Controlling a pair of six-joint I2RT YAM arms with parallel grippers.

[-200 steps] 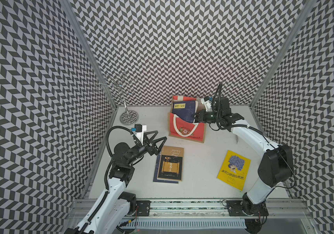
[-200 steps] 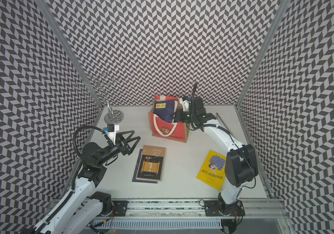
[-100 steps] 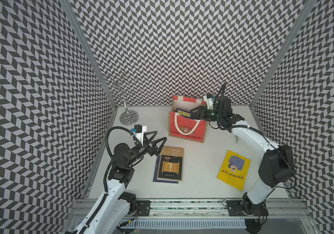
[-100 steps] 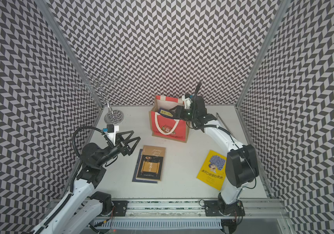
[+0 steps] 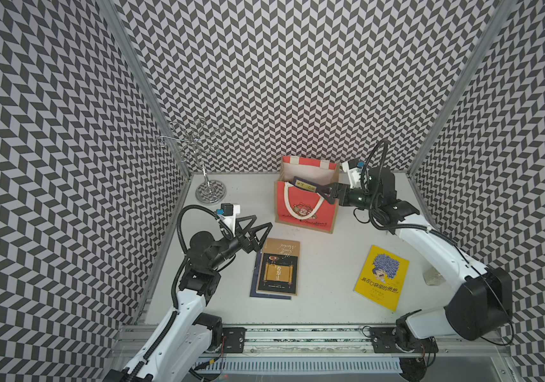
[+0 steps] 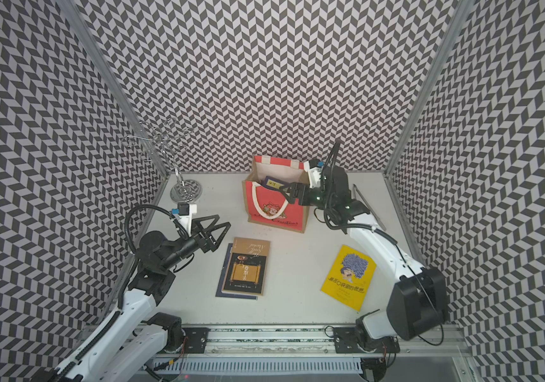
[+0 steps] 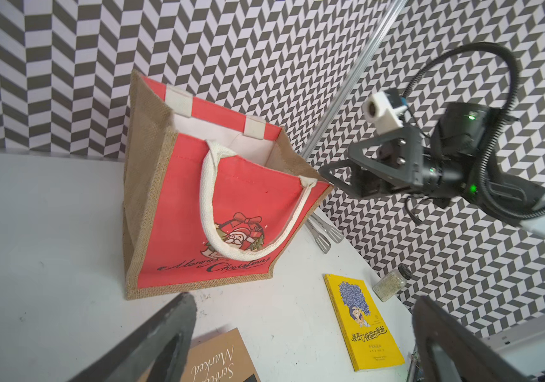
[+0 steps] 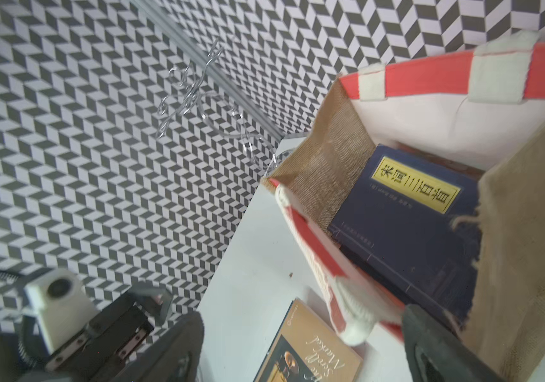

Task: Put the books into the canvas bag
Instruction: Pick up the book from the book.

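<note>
Standing wide, right end effector (image 5: 324,194) holds nothing at canvas bag (image 5: 304,215); left end effector (image 5: 262,222) wide, empty.

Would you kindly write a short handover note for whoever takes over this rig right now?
Both empty: left gripper open beside the tan-and-black book; right gripper open at the canvas bag mouth.
Done: navy book with yellow label lies inside the bag.
Left: tan-and-black book stacked on a second navy book, plus the yellow book, all on the table.
</note>
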